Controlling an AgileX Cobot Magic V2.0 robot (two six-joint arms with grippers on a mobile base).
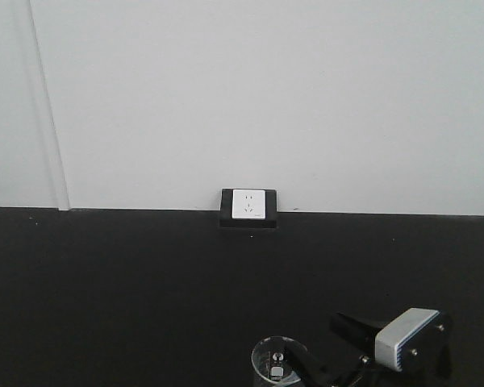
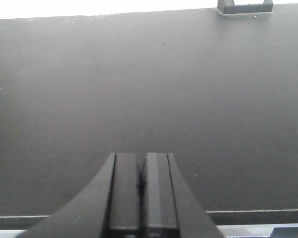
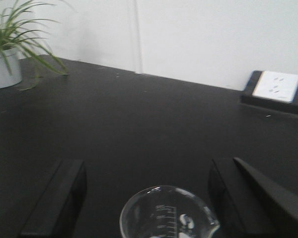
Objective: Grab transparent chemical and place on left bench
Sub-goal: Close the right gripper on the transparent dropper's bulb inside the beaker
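The transparent chemical is a small clear glass beaker (image 3: 166, 215) with a pouring lip and printed scale marks. It stands on a black benchtop (image 3: 139, 119), between the two fingers of my right gripper (image 3: 148, 171). That gripper is open wide and neither finger touches the glass. In the front view the beaker (image 1: 276, 359) sits at the bottom edge, with the right gripper (image 1: 331, 351) just right of it. My left gripper (image 2: 141, 163) is shut and empty, low over bare black benchtop. The left bench with its white bins is out of view.
A white wall socket (image 1: 248, 205) in a black housing stands at the back of this benchtop against the white wall; it also shows in the right wrist view (image 3: 275, 87). A potted green plant (image 3: 2, 64) stands far left. The bench's front edge (image 2: 258, 212) lies near the left gripper.
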